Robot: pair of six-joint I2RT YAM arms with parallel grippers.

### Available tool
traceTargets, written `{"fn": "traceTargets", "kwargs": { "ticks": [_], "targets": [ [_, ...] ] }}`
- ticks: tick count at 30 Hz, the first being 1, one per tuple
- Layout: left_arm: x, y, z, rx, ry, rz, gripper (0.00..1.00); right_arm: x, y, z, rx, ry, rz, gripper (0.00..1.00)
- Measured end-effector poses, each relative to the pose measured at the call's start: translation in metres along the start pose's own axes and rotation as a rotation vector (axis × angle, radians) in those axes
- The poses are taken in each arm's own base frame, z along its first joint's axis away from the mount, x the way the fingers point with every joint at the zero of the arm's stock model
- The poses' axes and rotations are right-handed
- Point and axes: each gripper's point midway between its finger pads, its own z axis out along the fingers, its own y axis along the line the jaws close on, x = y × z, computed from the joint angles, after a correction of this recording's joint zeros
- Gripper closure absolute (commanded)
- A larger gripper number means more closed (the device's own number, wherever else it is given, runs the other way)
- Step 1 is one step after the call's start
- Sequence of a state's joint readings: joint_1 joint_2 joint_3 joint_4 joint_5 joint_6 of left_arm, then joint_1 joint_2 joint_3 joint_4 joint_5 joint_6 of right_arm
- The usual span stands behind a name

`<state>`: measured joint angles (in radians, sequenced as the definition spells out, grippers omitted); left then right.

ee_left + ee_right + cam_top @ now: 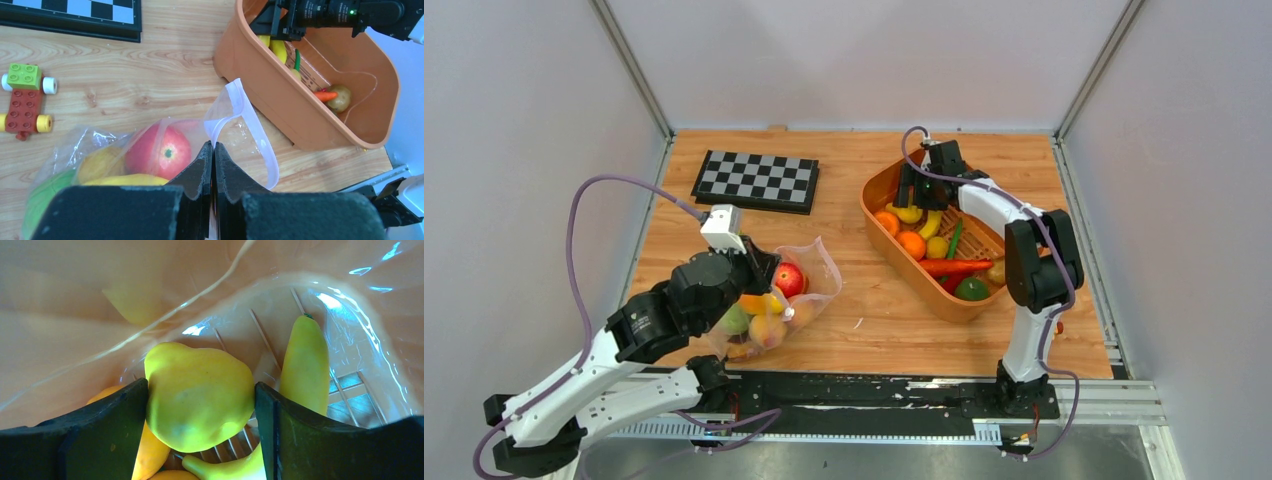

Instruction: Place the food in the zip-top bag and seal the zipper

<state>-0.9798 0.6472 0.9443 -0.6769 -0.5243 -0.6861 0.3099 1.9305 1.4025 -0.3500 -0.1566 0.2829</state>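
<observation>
- Left gripper pinched on the zip-top bag rim — keep the mouth open.
- Right gripper clamps the yellow pear — lift straight from the orange tub.

Top cam: left gripper sits at the left edge of the zip-top bag, and the mouth flap stands open toward the back-right. Red apple and several green, yellow-orange and peach-coloured fruits are inside. Right gripper is down in the orange tub, gripping a yellow fruit. Checkerboard is back-left.
</observation>
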Motion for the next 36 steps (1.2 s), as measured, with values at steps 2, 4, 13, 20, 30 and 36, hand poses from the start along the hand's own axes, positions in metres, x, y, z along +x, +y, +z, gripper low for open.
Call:
{"fn": "traceTargets", "kwargs": {
  "ticks": [2, 4, 13, 20, 30, 36],
  "targets": [
    [0.001, 0.000, 0.001, -0.001, 0.002, 0.001, 0.92, -0.001, 0.000, 0.000, -0.008, 0.000, 0.003, 0.43],
    [0.001, 0.000, 0.001, -0.002, 0.005, 0.003, 0.92, 0.000, -0.001, -0.001, -0.017, 0.004, 0.007, 0.52],
    [0.002, -0.001, 0.002, 0.002, 0.010, 0.003, 0.92, 0.012, -0.002, -0.017, -0.050, -0.006, 0.013, 0.65],
    [0.002, -0.002, 0.001, 0.006, 0.012, 0.003, 0.92, 0.000, 0.010, -0.081, -0.064, -0.109, 0.002, 0.66],
    [0.004, -0.005, 0.003, 0.016, 0.017, 0.002, 0.92, -0.007, 0.028, -0.165, -0.118, -0.286, 0.006, 0.64],
    [0.006, -0.009, 0.008, 0.020, 0.030, 0.006, 0.92, -0.011, 0.065, -0.217, -0.275, -0.365, -0.031, 0.63]
  ]
}}
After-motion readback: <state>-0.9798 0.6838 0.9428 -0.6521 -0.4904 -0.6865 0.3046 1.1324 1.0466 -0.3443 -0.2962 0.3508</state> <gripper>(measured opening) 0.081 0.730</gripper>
